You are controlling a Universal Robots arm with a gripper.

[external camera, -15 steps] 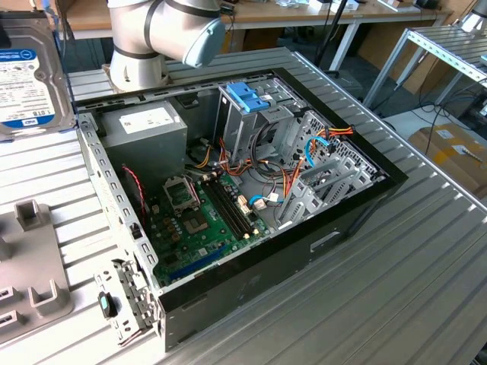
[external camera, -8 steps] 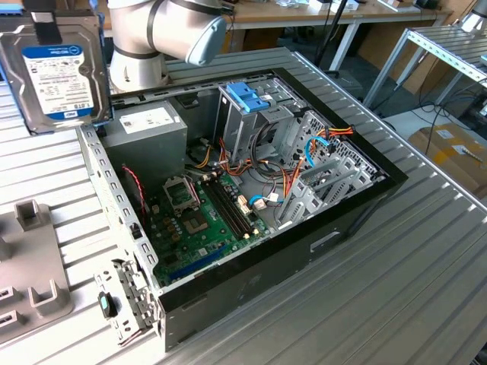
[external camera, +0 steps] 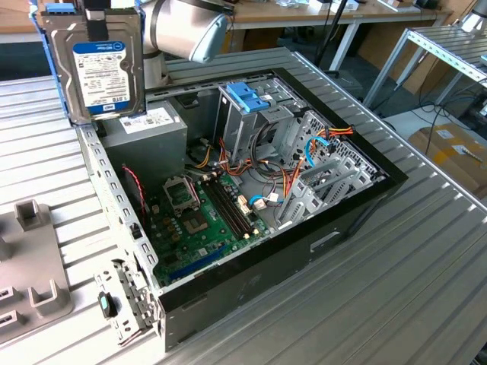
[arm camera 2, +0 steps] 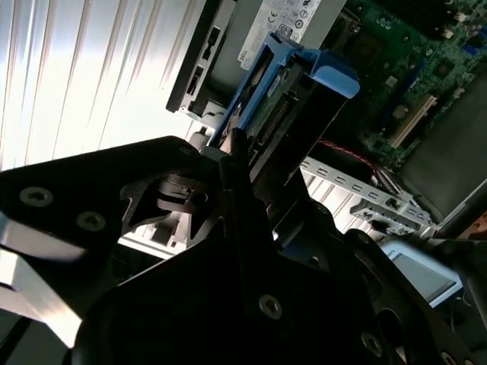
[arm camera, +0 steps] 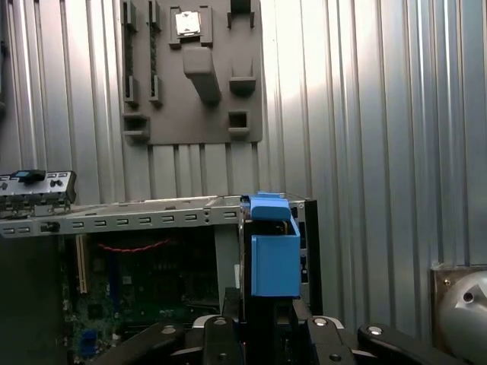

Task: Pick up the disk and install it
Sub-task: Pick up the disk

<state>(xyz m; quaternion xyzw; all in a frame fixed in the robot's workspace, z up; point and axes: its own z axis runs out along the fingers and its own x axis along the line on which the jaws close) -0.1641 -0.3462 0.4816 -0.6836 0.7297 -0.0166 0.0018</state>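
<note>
Grey-black disk (external camera: 103, 65) in a bright blue carrier frame, held clear of the worktop (external camera: 396, 289) above the open computer case (external camera: 342, 220), over its corner at the exterior view's left and near the power supply (external camera: 144, 133).

Holder: gripper (external camera: 95, 19), closed on the disk's upper end, one black finger lying across the labelled face.

Step in hand: the pick-up reads as done and the install as not yet done. The disk touches neither the case nor the metal cage (external camera: 243, 125), which stands well apart toward the middle of the case under its own blue bracket (external camera: 247, 95).

Requirement, as a judgement: seating calls for the carrier's edges to be squared to a bay opening and kept clear of the loose cables (external camera: 289, 186) — the disk's present upright pose may not match it.

Orientation: long axis near vertical and slightly tilted, with the labelled face toward the exterior camera. In both wrist views the free end (arm camera 2: 297, 99) (arm camera: 274, 251) points away from the gripper and down toward the case — connector pins show in the second wrist view.
</note>
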